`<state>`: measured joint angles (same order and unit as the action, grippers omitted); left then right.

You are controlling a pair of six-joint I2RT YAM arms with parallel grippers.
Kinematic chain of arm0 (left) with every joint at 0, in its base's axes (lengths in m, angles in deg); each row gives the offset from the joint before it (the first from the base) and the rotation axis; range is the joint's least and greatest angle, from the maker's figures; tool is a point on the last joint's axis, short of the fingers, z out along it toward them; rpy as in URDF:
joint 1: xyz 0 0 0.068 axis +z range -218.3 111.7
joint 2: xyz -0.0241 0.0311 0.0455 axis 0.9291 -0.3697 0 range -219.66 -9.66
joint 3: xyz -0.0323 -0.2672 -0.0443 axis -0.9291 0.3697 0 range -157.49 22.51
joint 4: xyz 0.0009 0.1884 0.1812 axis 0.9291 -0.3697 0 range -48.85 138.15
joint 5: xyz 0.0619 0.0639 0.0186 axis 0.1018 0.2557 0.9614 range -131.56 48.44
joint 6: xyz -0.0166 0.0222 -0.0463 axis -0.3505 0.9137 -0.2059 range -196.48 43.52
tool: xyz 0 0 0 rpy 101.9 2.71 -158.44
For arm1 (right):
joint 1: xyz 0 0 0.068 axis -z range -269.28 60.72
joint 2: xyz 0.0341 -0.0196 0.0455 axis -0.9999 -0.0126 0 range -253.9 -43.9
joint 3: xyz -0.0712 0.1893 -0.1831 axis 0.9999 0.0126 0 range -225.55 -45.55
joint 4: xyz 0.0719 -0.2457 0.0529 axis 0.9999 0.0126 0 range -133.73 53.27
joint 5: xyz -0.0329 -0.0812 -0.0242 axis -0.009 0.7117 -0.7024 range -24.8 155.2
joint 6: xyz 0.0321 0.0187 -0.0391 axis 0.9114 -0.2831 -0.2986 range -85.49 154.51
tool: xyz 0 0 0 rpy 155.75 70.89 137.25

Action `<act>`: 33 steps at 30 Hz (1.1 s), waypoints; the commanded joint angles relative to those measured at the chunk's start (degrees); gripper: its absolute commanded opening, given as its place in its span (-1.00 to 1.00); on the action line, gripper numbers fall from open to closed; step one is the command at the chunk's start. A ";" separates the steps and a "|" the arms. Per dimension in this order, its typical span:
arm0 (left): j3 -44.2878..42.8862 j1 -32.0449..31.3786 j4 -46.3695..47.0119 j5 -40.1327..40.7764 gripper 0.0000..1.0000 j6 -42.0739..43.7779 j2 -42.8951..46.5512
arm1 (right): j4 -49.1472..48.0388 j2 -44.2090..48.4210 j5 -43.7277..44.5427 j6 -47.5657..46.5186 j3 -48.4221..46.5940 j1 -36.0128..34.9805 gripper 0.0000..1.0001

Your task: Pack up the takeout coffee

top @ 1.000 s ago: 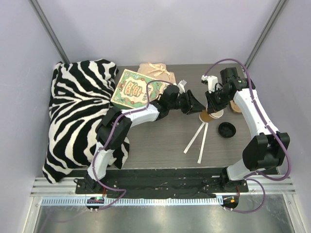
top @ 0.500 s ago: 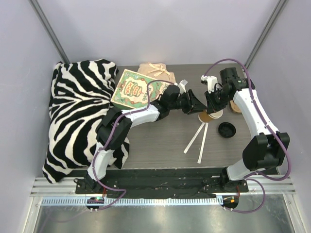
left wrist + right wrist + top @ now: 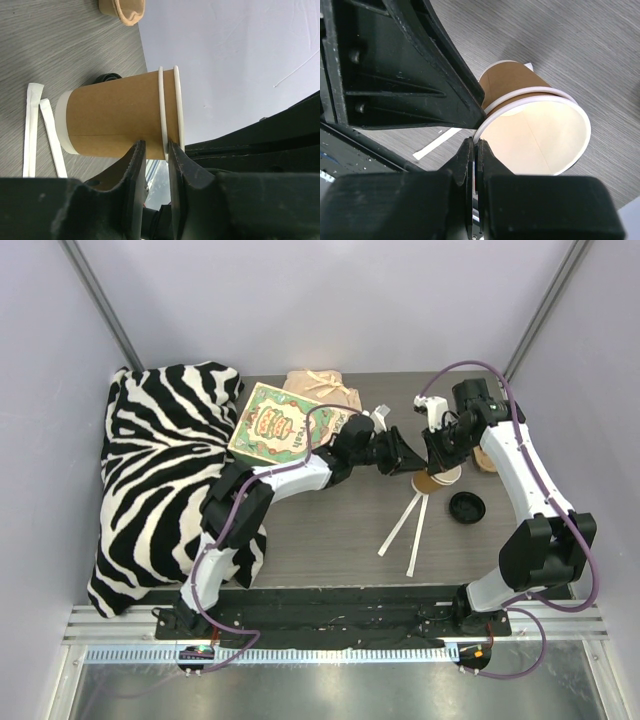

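Observation:
No takeout coffee with its lid on shows in any view. Two lidless brown paper cups (image 3: 435, 478) stand nested, pale inside (image 3: 540, 135), with two white rims one above the other (image 3: 169, 112). My right gripper (image 3: 476, 142) is shut on the upper cup's rim; from above it (image 3: 440, 452) sits over the cups. From the left, my left gripper (image 3: 156, 147) reaches the cups' side (image 3: 412, 462). Its fingers (image 3: 136, 155) straddle the lower rim with a narrow gap showing between them.
A loose black lid (image 3: 467, 506) lies right of the cups and two white paper strips (image 3: 405, 523) in front. A brown paper piece (image 3: 487, 460) sits far right. At the back are a printed green box (image 3: 275, 425) and a brown bag (image 3: 322, 390). Zebra cloth (image 3: 165, 480) fills the left.
My left gripper has crept a little toward the cups and its jaws have narrowed. The right gripper and the cups have stayed put.

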<state>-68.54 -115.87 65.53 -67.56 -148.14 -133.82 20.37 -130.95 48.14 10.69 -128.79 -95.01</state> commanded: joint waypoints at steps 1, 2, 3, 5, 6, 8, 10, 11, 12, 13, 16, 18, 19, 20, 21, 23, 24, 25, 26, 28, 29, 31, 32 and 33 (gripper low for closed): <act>-2.20 -0.24 -3.67 2.79 -0.48 2.75 -3.19 | -0.81 0.39 0.26 0.08 -3.51 -0.41 -0.98; -2.47 -0.24 -3.94 2.88 -0.49 2.93 -3.46 | -1.16 0.21 0.79 0.17 -3.51 -0.50 -0.98; -2.91 -0.24 -4.03 2.88 -0.51 3.01 -3.72 | -1.25 -0.05 1.15 0.17 -3.59 -0.42 -0.98; -3.61 -0.24 -4.55 2.97 -0.53 3.37 -4.68 | -2.04 -0.58 2.64 0.43 -3.68 -0.42 -0.98; -4.22 -0.24 -4.90 3.15 -0.55 3.54 -5.04 | -2.39 -0.76 3.08 0.52 -3.86 -0.41 -0.98; -5.02 -0.24 -5.52 3.32 -0.57 4.33 -6.00 | -3.27 -1.46 4.57 0.70 -3.94 -0.41 -0.98; -6.25 -0.15 -5.96 3.50 -0.59 4.77 -6.71 | -3.89 -2.60 5.54 0.78 -4.47 -0.50 -0.98; -6.68 -0.07 -6.05 3.59 -0.61 5.12 -7.23 | -4.06 -2.95 6.24 0.87 -5.26 -0.50 -0.98; -7.91 -0.15 -6.31 3.50 -0.63 5.30 -8.20 | -3.98 -3.39 6.51 0.96 -5.79 -0.42 -0.98; -8.44 -0.07 -6.66 3.59 -0.65 5.47 -8.81 | -3.98 -3.83 6.69 1.05 -6.31 -0.41 -0.98; -10.46 -0.07 -6.40 3.41 -0.74 5.30 -10.66 | -3.98 -4.97 7.74 1.14 -8.16 -0.42 -0.98; -11.60 -0.15 -6.31 3.59 -0.83 5.39 -11.37 | -3.98 -5.59 8.88 1.05 -8.87 -0.50 -0.98; -11.87 -0.15 -6.31 3.67 -0.87 5.48 -11.89 | -3.98 -5.68 9.23 0.88 -9.04 -0.50 -0.98; -12.14 -0.15 -6.40 3.85 -0.92 5.48 -12.16 | -3.98 -5.77 9.32 0.79 -9.04 -0.50 -0.98; -12.66 -0.07 -6.49 3.94 -1.00 5.74 -12.42 | -3.98 -5.77 9.59 0.70 -9.04 -0.42 -0.98; -13.02 -0.15 -6.58 4.03 -1.00 5.92 -13.04 | -3.98 -5.94 10.11 0.61 -9.13 -0.50 -0.98; -13.19 -0.07 -6.58 4.03 -1.00 6.09 -13.21 | -3.98 -6.03 10.29 0.61 -9.13 -0.42 -0.98; -13.11 -0.07 -6.66 4.03 -1.00 6.09 -13.39 | -3.98 -6.03 10.55 0.61 -9.22 -0.50 -0.98; -13.11 -0.15 -6.84 4.11 -1.00 6.09 -13.65 | -3.98 -6.03 10.64 0.61 -9.31 -0.42 -0.97; -13.28 -0.15 -7.28 4.38 -1.00 6.53 -13.92 | -3.98 -6.03 10.73 0.52 -9.48 -0.41 -0.97; -13.37 -0.07 -7.37 4.46 -1.00 6.79 -14.18 | -3.98 -6.03 10.82 0.52 -9.74 -0.41 -0.97; -13.81 -0.07 -7.54 4.55 -1.00 6.88 -14.44 | -3.98 -6.12 10.82 0.44 -9.92 -0.50 -0.97; -13.90 -0.07 -7.46 4.55 -1.00 7.06 -14.71 | -3.98 -6.03 10.91 0.35 -9.83 -0.59 -0.97; -14.16 -0.15 -7.46 4.64 -1.00 7.15 -14.80 | -4.07 -6.03 10.99 0.26 -9.83 -0.50 -0.98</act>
<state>-81.56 -115.87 59.52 -64.07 -143.09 -148.22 17.79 -138.44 58.87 10.93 -136.36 -95.21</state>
